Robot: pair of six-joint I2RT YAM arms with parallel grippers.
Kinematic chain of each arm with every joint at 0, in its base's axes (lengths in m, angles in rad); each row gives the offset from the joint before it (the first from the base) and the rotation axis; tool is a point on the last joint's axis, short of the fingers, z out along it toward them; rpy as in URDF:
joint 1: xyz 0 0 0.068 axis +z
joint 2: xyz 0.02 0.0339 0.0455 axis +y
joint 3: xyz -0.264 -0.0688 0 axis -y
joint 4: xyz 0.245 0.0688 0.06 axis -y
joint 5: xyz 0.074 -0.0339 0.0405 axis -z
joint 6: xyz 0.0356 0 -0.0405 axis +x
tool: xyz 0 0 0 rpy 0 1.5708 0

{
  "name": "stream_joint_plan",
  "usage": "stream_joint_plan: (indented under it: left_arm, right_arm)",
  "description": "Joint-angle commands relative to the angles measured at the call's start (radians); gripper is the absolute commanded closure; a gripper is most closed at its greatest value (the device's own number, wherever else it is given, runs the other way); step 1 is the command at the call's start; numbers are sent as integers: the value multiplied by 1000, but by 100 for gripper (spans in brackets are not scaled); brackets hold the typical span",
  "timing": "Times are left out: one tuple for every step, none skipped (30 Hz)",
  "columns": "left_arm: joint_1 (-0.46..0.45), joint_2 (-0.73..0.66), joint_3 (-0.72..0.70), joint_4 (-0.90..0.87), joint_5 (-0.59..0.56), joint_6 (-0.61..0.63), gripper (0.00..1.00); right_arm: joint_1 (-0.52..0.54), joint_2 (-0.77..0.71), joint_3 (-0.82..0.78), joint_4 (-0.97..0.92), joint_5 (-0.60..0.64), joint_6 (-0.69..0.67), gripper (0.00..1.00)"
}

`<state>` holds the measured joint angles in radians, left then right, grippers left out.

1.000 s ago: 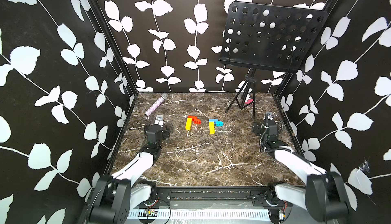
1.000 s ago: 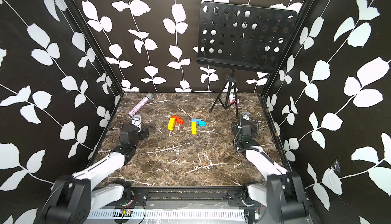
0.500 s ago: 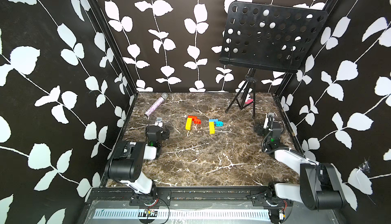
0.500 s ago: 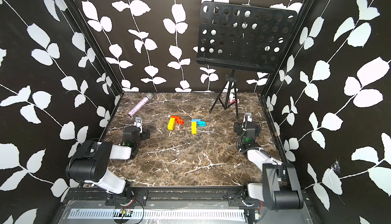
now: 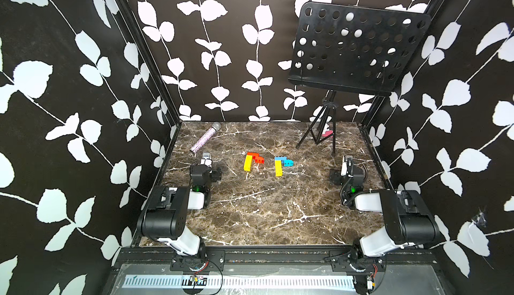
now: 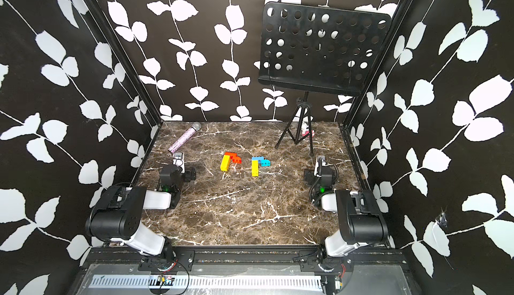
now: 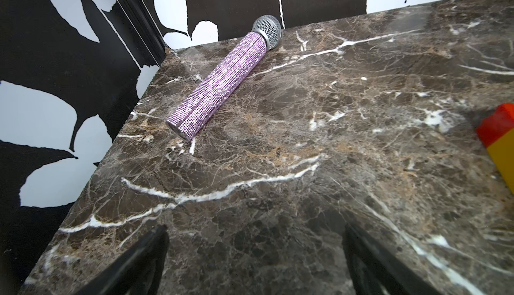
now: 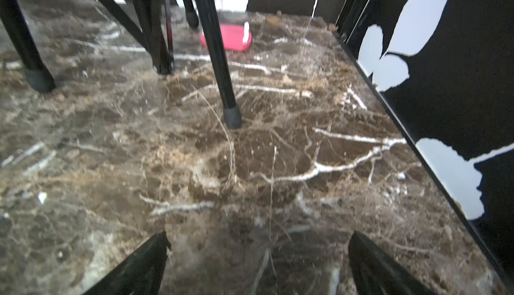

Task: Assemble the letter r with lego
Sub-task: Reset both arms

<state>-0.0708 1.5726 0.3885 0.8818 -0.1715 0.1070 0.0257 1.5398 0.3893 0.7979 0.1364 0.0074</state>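
Both arms are folded low on the table, wrists pointing at the back wall. The left gripper and right gripper gape wide, holding nothing. Between them, mid-table and well apart from both, lie the red-and-yellow bricks and the blue-and-yellow bricks, each group forming an r.

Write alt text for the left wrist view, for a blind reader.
A glittery purple microphone lies on a brown marble table near its corner. Part of a red and yellow lego piece shows; the left tool is open and empty.
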Motion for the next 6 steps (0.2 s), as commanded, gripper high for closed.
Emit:
stream_joint_plan:
  left_arm:
    - [3,-23,13,3,13,-9,1]
    - [4,-24,15,0,13,-10,1]
    - [3,-23,15,0,13,-9,1]
    - [3,-23,15,0,12,-10,1]
    - [3,-23,14,-1,12,-10,1]
    - [3,-23,13,0,12,-10,1]
  right_arm:
    - [5,-15,15,44,-9,-18,1]
    - [4,-11,14,50,-10,-18,1]
    - [4,-14,20,31,-13,-16,1]
    - [3,-14,21,32,-13,-17,1]
    - [3,-13,19,39,-12,-17,1]
    - [3,-16,15,41,-13,-17,1]
